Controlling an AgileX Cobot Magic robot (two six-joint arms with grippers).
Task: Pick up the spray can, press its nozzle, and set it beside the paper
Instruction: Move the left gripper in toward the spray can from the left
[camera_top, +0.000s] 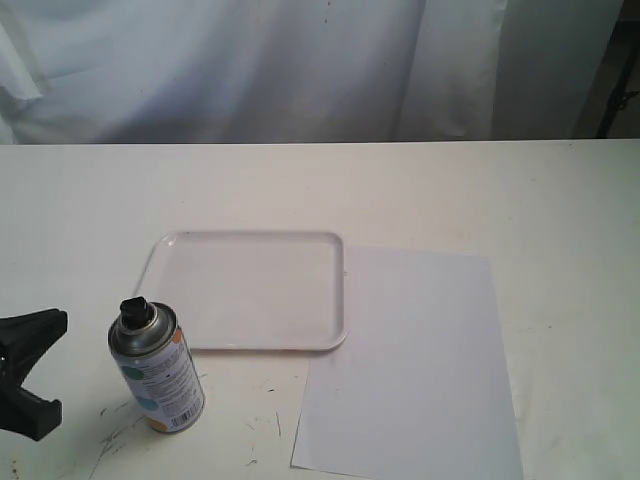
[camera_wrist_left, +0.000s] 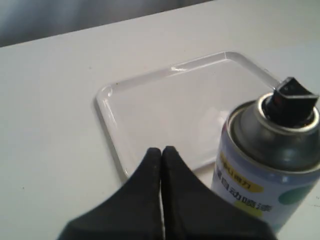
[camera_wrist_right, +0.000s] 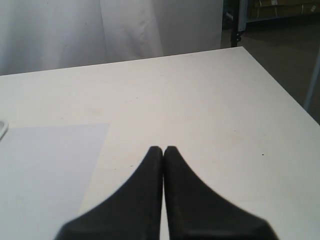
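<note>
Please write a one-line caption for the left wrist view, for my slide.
Shut left tool near the upright spray can, with the white tray beyond.

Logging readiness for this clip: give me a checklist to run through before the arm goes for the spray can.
1. Spray can upright on the table: ok.
2. Nozzle uncovered on top: ok.
3. Left tool open for the grasp: not ok, it is shut, beside the can.
4. Right tool empty and away from the can: ok.
5. Bare table beside the paper: ok.
6. Which way the nozzle aims: cannot tell.
</note>
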